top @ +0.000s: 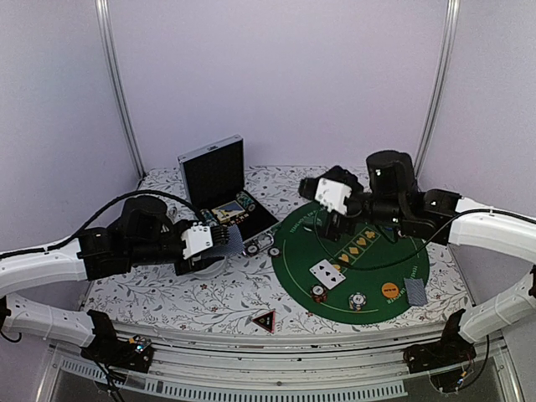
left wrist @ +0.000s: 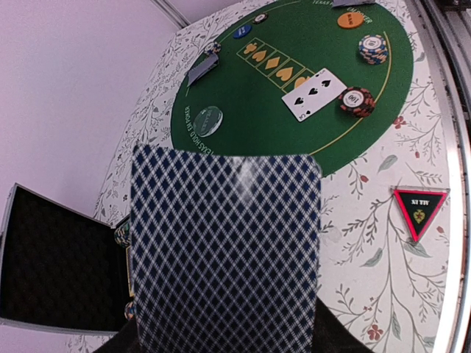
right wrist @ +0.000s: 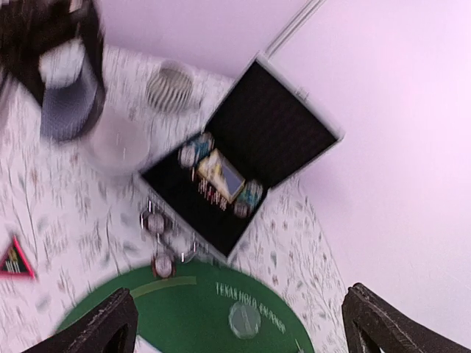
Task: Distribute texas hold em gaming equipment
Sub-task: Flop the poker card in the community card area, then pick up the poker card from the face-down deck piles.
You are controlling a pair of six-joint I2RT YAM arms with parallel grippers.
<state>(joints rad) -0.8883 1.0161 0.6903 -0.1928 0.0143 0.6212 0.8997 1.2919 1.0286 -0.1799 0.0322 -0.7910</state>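
Gripping the cards (left wrist: 224, 250), the left gripper (top: 213, 243) hangs off the left side of the green mat (top: 377, 268), patterned backs facing its own camera. One card or a pack, cannot tell. Right gripper (right wrist: 239, 312) sits over the mat's far part, fingers (right wrist: 103, 327) spread wide, nothing between.

Cards likely light, thin, slick and bendy. Best pinched flat near a short edge, gently.

On the mat: face-up card (left wrist: 314, 93), chip stacks (left wrist: 357, 101), orange disc (left wrist: 350, 20). Triangle (left wrist: 419, 212) lies just off the mat's near edge. Open case (top: 219, 180) stands beyond its left rim. The right gripper above the mat could crowd a deal there.
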